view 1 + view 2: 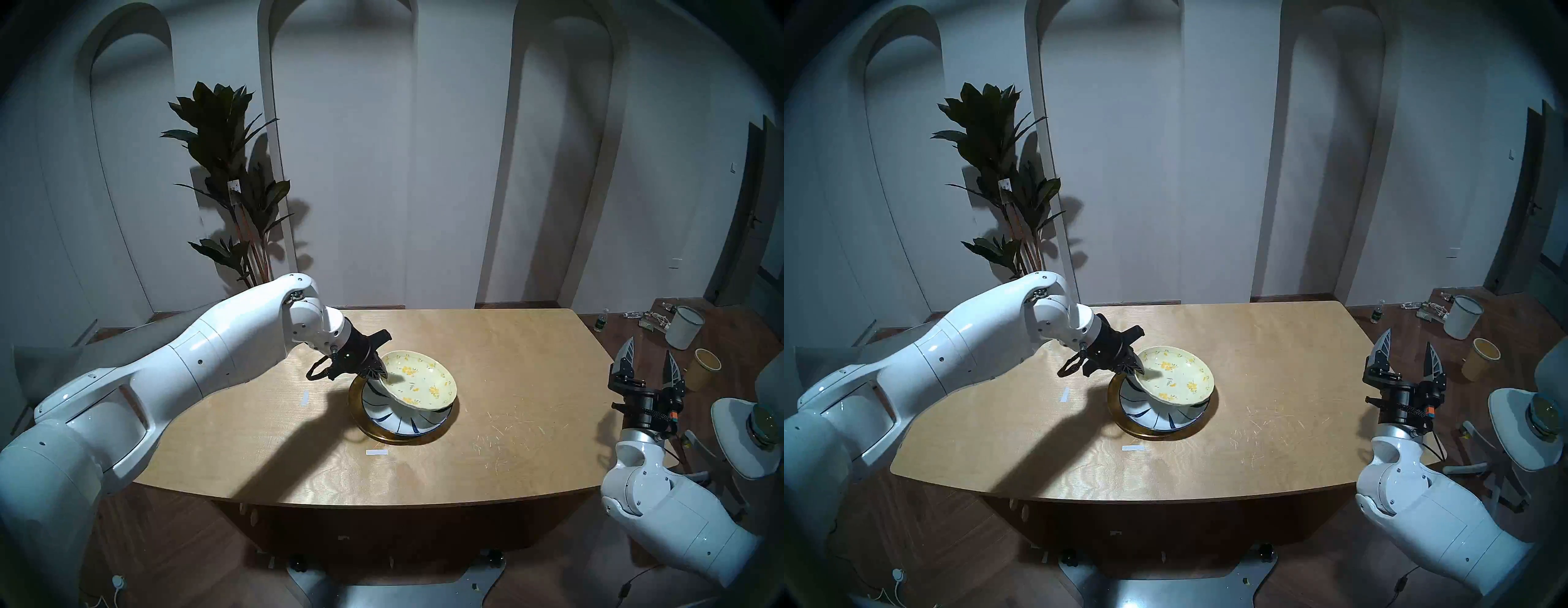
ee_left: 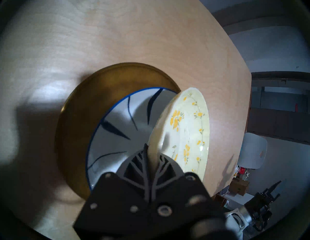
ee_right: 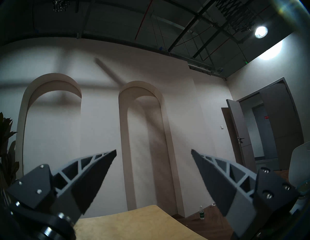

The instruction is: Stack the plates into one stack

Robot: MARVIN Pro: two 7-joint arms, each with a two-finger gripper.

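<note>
So the left gripper [image 2: 151,156] has its jaws pinched tight on the near rim of the pale-yellow floral plate [image 1: 420,380], which sits tilted mid-frame in the head view, its lower right edge apparently resting on the white-and-blue plate [image 1: 392,418], which lies inside the gold plate [image 1: 355,392] on the worktop [image 1: 509,361]. Looks like glazed ceramic to me: stiff, slick, chippy, so a rim pinch is the only real handhold and it could pivot or slide out. The right gripper [image 1: 649,361] hangs at the right edge, jaws spread wide, holding nothing.

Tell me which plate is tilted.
The pale-yellow floral plate, pinched at its rim by the left gripper; the white-and-blue plate and gold plate lie flat.
</note>
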